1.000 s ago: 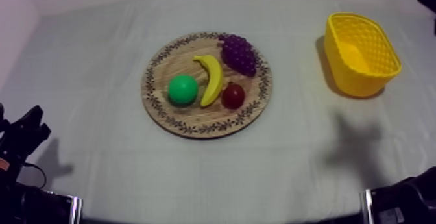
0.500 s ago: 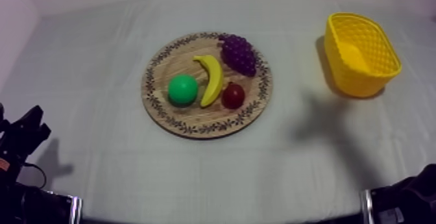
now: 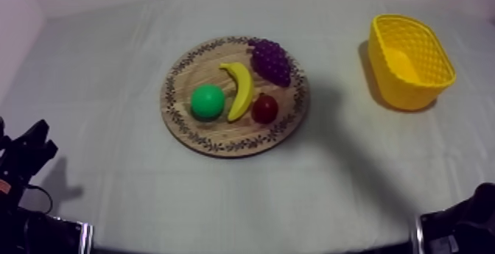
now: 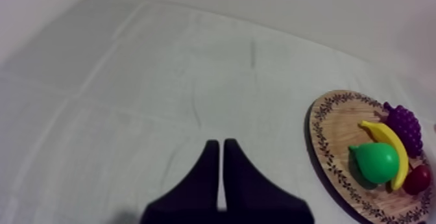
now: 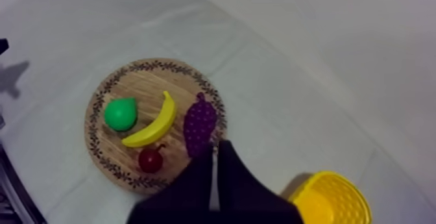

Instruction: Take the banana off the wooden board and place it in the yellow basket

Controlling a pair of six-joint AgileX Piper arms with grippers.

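Right wrist view had our right gripper (image 5: 215, 147) high above the table, fingers together, with the banana (image 5: 154, 123) lying slantwise well beyond. Our left gripper (image 4: 220, 143) — likewise closed — sat well apart.

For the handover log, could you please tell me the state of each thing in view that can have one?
wooden board: flat, carrying four fruits
banana: lying on the board, ungripped
pear: on the board
grapes: on the board
small red fruit: on the board
yellow basket: upright, looks empty
left gripper: jaws shut on nothing
right gripper: jaws shut on nothing
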